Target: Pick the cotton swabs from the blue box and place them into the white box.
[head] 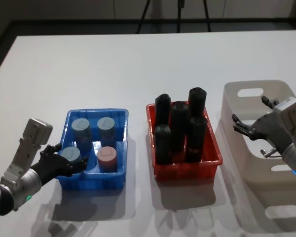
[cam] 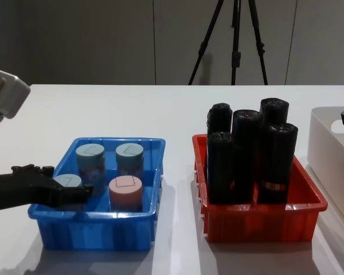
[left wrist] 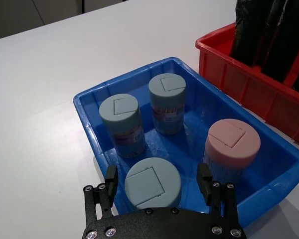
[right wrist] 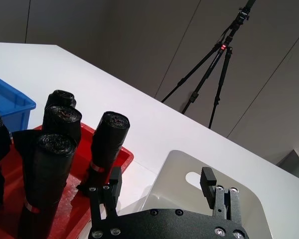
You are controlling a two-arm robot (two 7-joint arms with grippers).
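Bench (head: 138,64): white box (head: 259,173) at 3 o'clock, blue box (head: 93,178) at 9, 4 cotton swabs (head: 106,127) inside. We see left hand (left wrist: 157,174) spread apart round the 7 o'clock tub (head: 70,155); an off-centre close may tip it onto the pink tub (head: 107,157). Right hand (right wrist: 162,177) apart, empty, above white box.

Tall black rolls (head: 180,131) beside blue box (head: 93,180)

Soft overhead light lies evenly on my white table (head: 138,64). Faint shadows fall toward me from the blue box (head: 93,181) and red tray (head: 187,171).
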